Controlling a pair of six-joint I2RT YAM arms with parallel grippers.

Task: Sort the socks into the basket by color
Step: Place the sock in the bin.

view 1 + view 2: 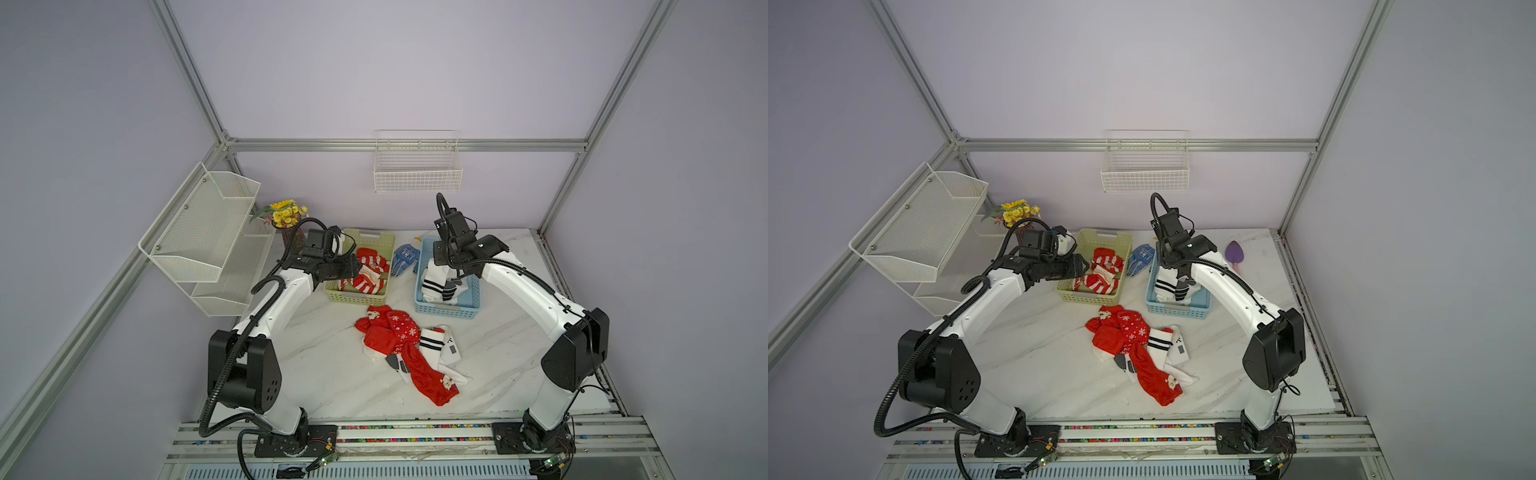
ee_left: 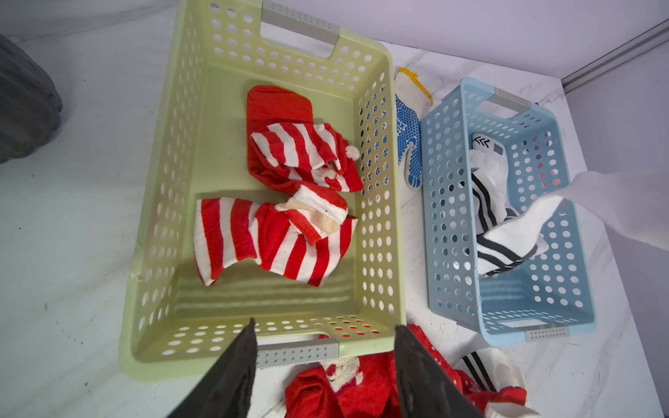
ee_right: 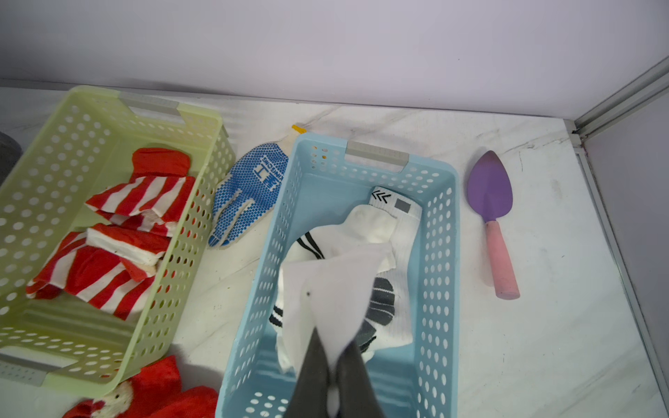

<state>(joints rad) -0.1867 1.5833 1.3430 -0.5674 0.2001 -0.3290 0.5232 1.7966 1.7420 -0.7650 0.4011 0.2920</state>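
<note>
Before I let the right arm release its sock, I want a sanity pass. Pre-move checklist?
1. Right tool shut on white sock: ok.
2. Sock hangs over blue basket: ok.
3. Only white socks in blue basket: ok.
4. Left tool open, empty: ok.
5. Green basket holds only red socks: ok.
6. Table pile sorted: not ok, red and white socks remain.

Both top views: set high at the front, desk point(image 1: 324, 365) seen whole, from afar. Wrist views: close, angled down; green basket point(image 2: 170, 202) and blue basket point(image 3: 438, 271) shared.
</note>
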